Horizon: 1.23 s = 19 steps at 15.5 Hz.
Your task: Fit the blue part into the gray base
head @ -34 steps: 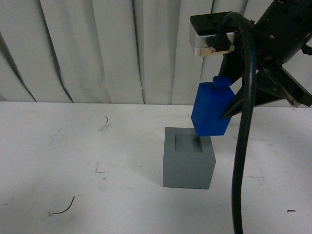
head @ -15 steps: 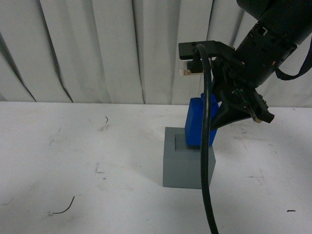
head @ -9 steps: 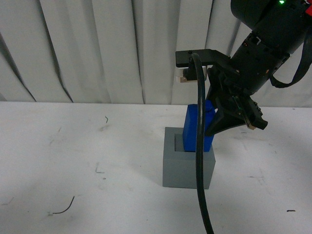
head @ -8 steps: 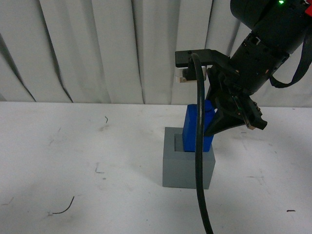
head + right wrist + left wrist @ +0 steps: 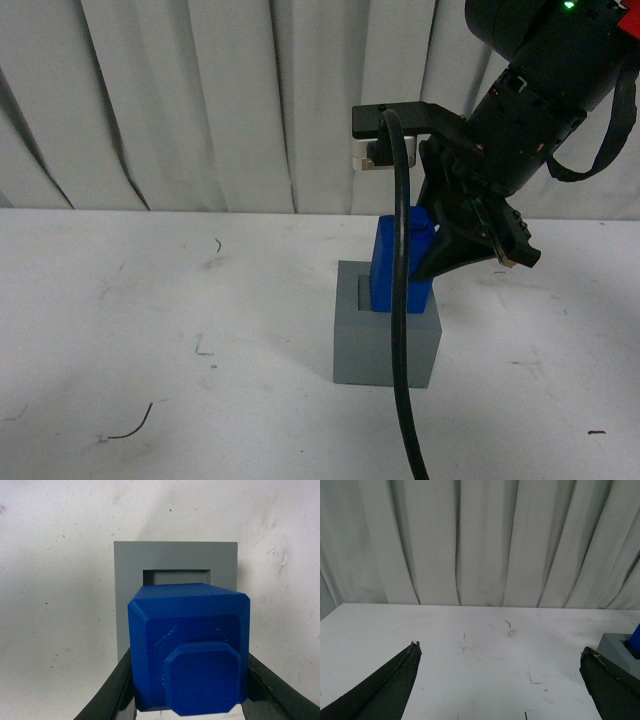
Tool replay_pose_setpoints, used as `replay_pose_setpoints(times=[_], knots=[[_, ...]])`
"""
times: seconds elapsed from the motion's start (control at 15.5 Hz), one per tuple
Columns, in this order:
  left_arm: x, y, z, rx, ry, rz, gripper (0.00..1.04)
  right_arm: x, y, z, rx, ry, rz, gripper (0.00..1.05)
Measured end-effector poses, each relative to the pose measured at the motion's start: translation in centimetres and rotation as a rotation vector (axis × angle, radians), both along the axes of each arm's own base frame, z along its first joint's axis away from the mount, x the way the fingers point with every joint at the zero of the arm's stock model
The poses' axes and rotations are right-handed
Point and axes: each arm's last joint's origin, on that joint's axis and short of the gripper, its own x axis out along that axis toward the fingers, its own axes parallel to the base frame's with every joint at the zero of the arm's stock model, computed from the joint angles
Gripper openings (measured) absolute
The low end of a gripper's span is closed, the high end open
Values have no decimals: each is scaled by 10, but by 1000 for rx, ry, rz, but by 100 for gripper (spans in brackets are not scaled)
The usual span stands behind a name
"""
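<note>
The gray base stands on the white table right of centre, its square recess facing up. The blue part stands nearly upright with its lower end at or just inside the recess. My right gripper is shut on the blue part from above and the right. In the right wrist view the blue part with its knob fills the space between the black fingers, over the gray base, part of the recess showing beyond it. My left gripper is open and empty, the gray base beside one fingertip.
The white table carries small dark scraps at the front left and near the back. A pleated white curtain hangs behind. A black cable hangs from my right arm in front of the base.
My right gripper has carried the blue part down and to the left, from tilted above the base's right edge to nearly upright at the recess. The left gripper's earlier state is not shown.
</note>
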Motion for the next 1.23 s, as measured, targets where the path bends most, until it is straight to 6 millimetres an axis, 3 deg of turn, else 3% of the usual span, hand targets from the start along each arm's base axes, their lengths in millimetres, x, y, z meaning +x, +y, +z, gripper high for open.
replay_pose_setpoints(times=[0.58,0.65,0.97,1.23], knots=[[0,0,0,0,0,0,98,0,9,-14,-17,0,-19,47],[0,0,0,0,0,0,98,0,8,-14,-18,-1,-17,50],[0,0,0,0,0,0,98,-4,13,-15,-20,28,-2,100],[0,0,0,0,0,0,98,-8,23,-7,-6,6,22,98]])
